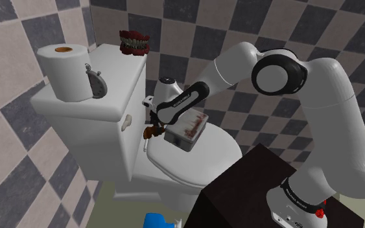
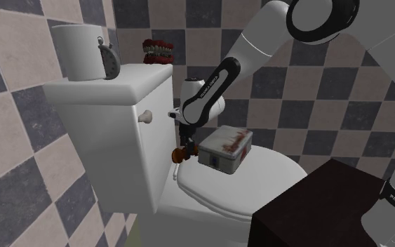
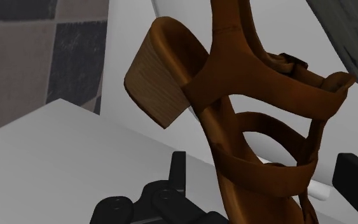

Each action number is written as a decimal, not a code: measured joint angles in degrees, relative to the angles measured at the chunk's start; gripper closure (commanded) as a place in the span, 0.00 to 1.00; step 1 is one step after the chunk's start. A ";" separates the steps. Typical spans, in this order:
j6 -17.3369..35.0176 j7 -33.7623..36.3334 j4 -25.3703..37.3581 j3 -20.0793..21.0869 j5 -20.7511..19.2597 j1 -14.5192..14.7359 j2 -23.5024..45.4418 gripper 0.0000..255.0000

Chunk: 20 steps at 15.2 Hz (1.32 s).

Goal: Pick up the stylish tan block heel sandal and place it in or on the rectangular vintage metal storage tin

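Observation:
The tan block heel sandal stands between my gripper's two black fingers, which are apart and do not touch its straps. The wooden-looking heel points away from the hand. In the shoulder view the gripper hangs over the sandal at the back of the toilet lid, close to the tank. The rectangular white tin with red marks sits on the lid right beside the sandal. In the second exterior view the tin lies just right of the sandal and gripper.
The toilet tank carries a paper roll, a small clock and red-and-white dentures. The dark stand is at the lower right. A blue object lies on the floor. Checkered walls close in behind.

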 measured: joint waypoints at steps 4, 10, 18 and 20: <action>0.07 -0.04 0.19 -0.02 -0.03 0.01 0.22 0.00; 0.07 -0.02 0.19 -0.03 -0.02 0.03 0.22 1.00; -0.16 -0.01 0.08 -0.02 0.00 0.02 -0.04 1.00; -0.80 -0.08 -0.16 0.05 0.06 -0.06 -0.89 1.00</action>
